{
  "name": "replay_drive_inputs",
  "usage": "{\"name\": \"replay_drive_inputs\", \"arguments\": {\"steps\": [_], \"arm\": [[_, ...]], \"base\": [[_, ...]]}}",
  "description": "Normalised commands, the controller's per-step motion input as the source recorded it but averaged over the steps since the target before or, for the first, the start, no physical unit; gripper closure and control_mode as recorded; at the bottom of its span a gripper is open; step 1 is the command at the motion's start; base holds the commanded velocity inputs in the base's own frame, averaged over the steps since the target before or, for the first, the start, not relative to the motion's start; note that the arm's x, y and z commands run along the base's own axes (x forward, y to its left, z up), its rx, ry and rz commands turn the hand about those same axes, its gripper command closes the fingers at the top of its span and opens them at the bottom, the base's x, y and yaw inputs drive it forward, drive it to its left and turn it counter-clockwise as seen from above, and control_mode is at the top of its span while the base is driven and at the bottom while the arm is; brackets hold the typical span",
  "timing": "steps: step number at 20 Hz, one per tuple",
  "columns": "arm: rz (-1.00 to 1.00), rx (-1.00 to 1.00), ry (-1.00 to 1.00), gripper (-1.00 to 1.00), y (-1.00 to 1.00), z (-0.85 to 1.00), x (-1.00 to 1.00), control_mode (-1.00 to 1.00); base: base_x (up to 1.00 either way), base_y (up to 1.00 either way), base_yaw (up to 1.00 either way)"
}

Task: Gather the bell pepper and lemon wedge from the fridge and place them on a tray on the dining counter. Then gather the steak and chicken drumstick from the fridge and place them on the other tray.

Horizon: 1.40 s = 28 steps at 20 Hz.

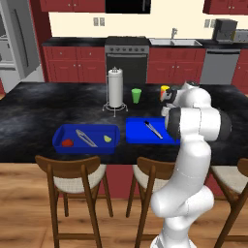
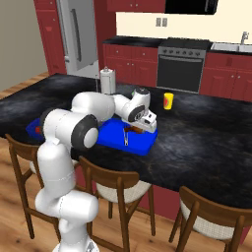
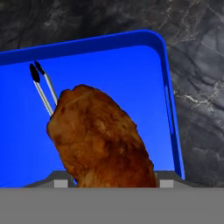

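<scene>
The fingers grasp the chicken drumstick (image 3: 100, 140) by its thick end above the blue tray (image 3: 168, 87); it looks light, firm, probably greasy

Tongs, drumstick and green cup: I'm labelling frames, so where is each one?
Tongs (image 3: 41, 89), hand view, on the metal arms.
Drumstick (image 3: 103, 140), hand view, on the middle of the browned meat.
Green cup (image 1: 136, 95), left base view, on its side wall.
</scene>
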Motion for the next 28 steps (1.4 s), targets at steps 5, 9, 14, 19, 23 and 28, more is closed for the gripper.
{"name": "replay_drive_inputs", "arguments": {"steps": [5,9,14,19,23,28], "arm": [[0.0,0.0,0.0,1.0,-0.16,-0.21,0.41,-1.0],[0.0,0.0,0.0,1.0,-0.03,-0.24,0.41,-1.0],[0.0,0.0,0.0,1.0,-0.02,-0.29,0.45,-1.0],[0.0,0.0,0.0,1.0,-0.07,-0.29,0.4,-1.0],[0.0,0.0,0.0,1.0,-0.02,-0.19,0.32,-1.0],[0.0,0.0,0.0,-1.0,0.0,-0.09,0.11,-1.0]], "base": [[0.0,0.0,0.0],[0.0,0.0,0.0],[0.0,0.0,0.0],[0.0,0.0,0.0],[0.0,0.0,0.0],[0.0,0.0,0.0]]}}
